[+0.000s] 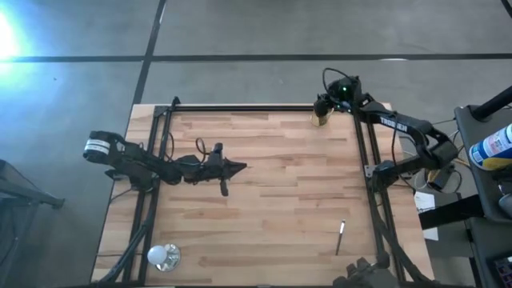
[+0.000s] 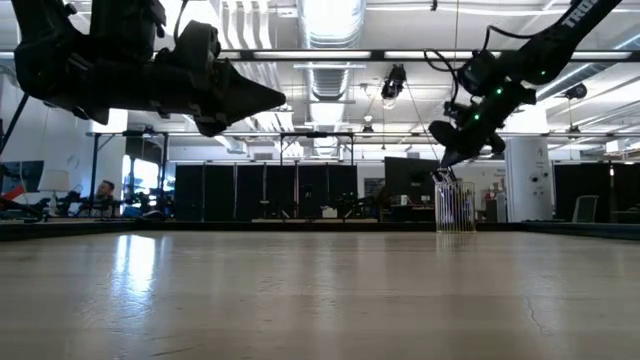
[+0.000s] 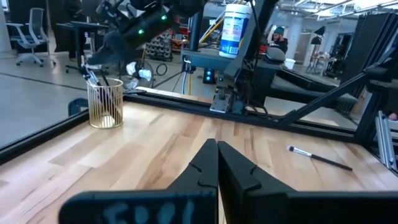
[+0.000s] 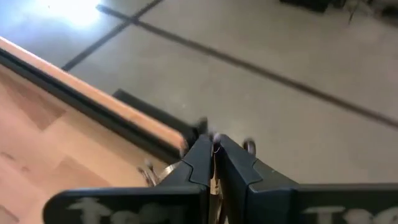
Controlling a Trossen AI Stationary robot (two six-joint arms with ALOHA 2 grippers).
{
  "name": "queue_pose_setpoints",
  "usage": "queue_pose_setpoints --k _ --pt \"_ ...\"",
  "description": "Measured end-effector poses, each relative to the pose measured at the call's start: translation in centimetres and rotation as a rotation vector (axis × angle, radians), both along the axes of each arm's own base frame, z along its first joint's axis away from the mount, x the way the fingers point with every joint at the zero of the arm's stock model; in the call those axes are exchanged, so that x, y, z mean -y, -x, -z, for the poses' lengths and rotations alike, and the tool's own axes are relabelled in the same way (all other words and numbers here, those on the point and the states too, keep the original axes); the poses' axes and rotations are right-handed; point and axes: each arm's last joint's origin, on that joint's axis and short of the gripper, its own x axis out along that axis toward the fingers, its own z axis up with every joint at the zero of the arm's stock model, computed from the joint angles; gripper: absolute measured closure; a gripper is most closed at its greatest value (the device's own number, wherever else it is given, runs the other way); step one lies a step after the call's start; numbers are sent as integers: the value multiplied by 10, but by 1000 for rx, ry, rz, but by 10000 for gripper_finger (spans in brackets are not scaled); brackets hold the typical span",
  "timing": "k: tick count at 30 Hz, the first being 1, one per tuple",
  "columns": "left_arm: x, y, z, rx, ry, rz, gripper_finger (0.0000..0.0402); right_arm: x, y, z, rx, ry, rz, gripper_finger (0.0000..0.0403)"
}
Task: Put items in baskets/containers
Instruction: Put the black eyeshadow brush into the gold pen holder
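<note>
The right gripper (image 1: 322, 114), fingers pressed together, hung over the cup (image 3: 104, 104) at the table's far corner; it perhaps pinched a stick. Releasing off-centre could drop it outside. The left gripper (image 1: 240, 168), closed and empty, hovered mid-table, one stick (image 1: 340, 237) lying well apart.

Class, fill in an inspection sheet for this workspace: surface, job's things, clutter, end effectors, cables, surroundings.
Surface: wooden table in a black frame.
Job's things: wire cup at the far right corner, holding sticks; one stick lying loose near the front right.
Clutter: white ball at the front left corner.
End effectors: left end effector shut, empty, above the table's left middle; right end effector shut over the cup, whether on a stick unclear.
Cables: wires along both arms; more beside the right frame.
Surroundings: wipes canister to the right; a person seated far behind.
</note>
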Motion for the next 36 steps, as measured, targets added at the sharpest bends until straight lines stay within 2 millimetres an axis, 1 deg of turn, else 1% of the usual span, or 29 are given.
queue_pose_setpoints --k 5,9,13,15,18,20,22,25,27,32,34,36 --pt "0 0 2 -19 3 1 401 0 2 8 -14 -64 59 388" --pt "0 0 2 -20 10 1 401 -2 2 7 -6 -79 70 358" --pt "0 0 3 -23 20 1 401 -6 6 -1 38 -81 101 315" --pt "0 0 3 -24 23 2 401 -12 8 -8 45 -87 105 298" --pt "0 0 3 -25 27 2 401 -27 10 -22 65 -109 101 292" --pt "0 0 3 -30 27 2 401 -43 8 -26 61 -153 81 303" --pt "0 0 3 -29 28 2 401 -65 2 -28 38 -190 68 325" --pt "0 0 3 -30 27 2 401 -104 -12 -25 -19 -226 44 364" --pt "0 0 4 -38 26 1 401 -131 -22 -21 -18 -253 7 386" --pt "0 0 7 -62 23 -1 401 -203 -35 -4 61 -389 -58 392" --pt "0 0 7 -65 23 -1 401 -232 -34 3 87 -444 -48 392" --pt "0 1 8 -68 21 -1 401 -256 -29 10 82 -493 -7 392"
